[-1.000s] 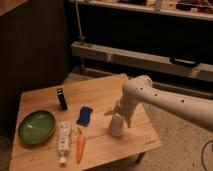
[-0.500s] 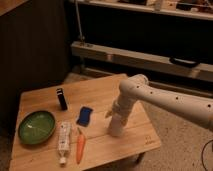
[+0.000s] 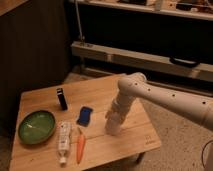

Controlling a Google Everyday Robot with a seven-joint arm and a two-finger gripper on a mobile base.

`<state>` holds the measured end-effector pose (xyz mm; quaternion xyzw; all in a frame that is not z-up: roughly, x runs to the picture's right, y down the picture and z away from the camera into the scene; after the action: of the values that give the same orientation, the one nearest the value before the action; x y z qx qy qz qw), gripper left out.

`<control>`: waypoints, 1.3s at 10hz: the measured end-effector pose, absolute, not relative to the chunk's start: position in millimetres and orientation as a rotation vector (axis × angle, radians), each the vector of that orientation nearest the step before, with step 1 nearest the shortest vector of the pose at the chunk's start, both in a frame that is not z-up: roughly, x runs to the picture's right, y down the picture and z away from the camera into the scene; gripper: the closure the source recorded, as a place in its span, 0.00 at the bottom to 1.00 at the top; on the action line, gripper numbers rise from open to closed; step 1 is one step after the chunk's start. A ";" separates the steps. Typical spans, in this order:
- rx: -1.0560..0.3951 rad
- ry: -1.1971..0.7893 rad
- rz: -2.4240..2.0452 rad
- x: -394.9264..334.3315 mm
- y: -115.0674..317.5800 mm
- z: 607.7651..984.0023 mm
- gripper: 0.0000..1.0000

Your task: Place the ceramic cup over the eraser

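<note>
The eraser, a small black block, stands upright on the far left part of the wooden table. My gripper points down at the middle right of the table, well to the right of the eraser. A pale tapered shape at its lower end, touching the table, looks like the ceramic cup. I cannot tell it apart from the gripper.
A blue flat pad lies between the eraser and the gripper. A green bowl sits at the left front. A white tube bottle and a carrot lie near the front edge. Dark shelving stands behind the table.
The arm's elbow and the gripper have shifted a little to the left. The things on the table have not moved.
</note>
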<state>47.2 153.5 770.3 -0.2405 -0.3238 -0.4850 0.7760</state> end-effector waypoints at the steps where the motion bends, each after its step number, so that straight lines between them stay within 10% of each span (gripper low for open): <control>1: -0.520 -0.701 -1.050 47.3 152.6 769.6 0.88; 13: -0.544 -0.672 -1.102 36.0 154.4 768.2 0.88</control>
<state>36.0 154.4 768.2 -0.2504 -0.3093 -0.5069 0.7646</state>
